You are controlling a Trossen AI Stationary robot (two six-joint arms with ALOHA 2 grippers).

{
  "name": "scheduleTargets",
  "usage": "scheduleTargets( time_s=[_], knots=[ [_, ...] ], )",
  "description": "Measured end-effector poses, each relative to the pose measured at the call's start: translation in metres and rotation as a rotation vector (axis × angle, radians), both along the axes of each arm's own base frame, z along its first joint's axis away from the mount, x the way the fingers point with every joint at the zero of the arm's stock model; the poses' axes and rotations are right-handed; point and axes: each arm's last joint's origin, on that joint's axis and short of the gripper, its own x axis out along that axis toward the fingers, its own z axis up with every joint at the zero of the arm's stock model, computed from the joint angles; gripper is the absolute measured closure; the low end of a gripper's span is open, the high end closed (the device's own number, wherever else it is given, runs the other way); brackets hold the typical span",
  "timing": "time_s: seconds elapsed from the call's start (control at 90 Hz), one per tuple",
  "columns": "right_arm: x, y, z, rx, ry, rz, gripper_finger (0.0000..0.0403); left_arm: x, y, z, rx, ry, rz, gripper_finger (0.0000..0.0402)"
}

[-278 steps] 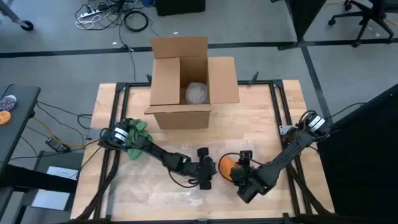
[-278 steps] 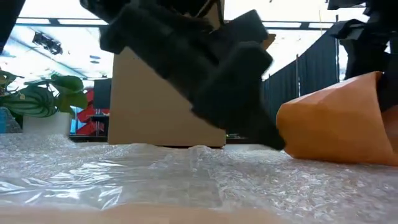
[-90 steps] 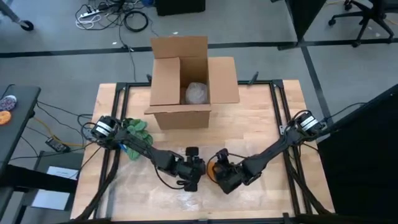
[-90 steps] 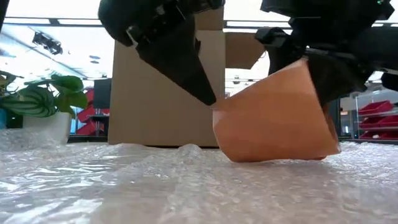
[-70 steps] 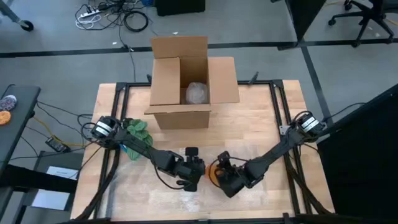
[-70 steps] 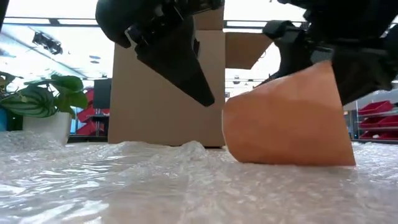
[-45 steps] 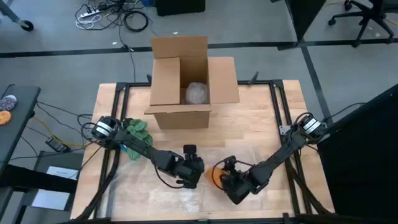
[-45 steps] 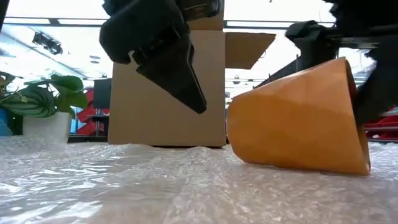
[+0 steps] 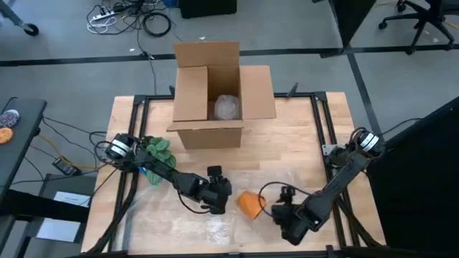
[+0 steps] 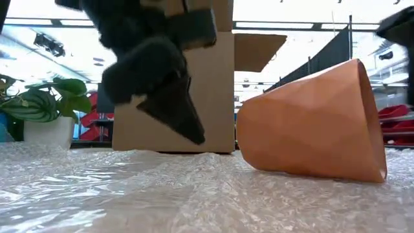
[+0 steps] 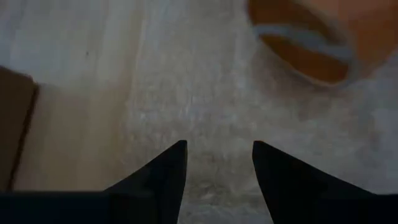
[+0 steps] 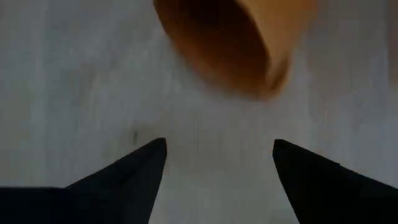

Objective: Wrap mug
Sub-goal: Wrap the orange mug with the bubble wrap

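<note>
The orange mug (image 9: 250, 204) is laid sideways on bubble wrap (image 9: 215, 226) for rolling; both jaws, at nine and three o'clock, stand open, empty.

Grey floor (image 9: 86, 50) with cables (image 9: 133, 16); possibly red shelving (image 10: 394, 120) behind.

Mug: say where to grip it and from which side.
The mug lies on its side on the bubble wrap, mouth facing the right gripper, whose fingers are open. Probably grip the rim from that side, one finger inside the mouth.
</note>
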Motion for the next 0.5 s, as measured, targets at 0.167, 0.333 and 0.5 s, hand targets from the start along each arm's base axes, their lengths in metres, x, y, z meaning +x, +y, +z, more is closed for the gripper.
scheduleTargets(
  time_s=[0.167, 0.333, 0.5],
  knots=[
    [-0.027, 0.002, -0.004, 0.060, 0.225, -0.184, 0.0134, -0.006, 0.003, -0.015, -0.014, -0.068, 0.035, 0.0234],
    [-0.044, 0.007, -0.018, 0.076, 0.222, -0.294, 0.0135, -0.012, 0.019, -0.028, 0.064, -0.110, 0.120, 0.0234],
    [-0.051, 0.014, -0.025, 0.162, 0.191, -0.399, 0.0139, -0.015, 0.043, -0.038, 0.070, -0.098, 0.211, 0.0234]
  ],
)
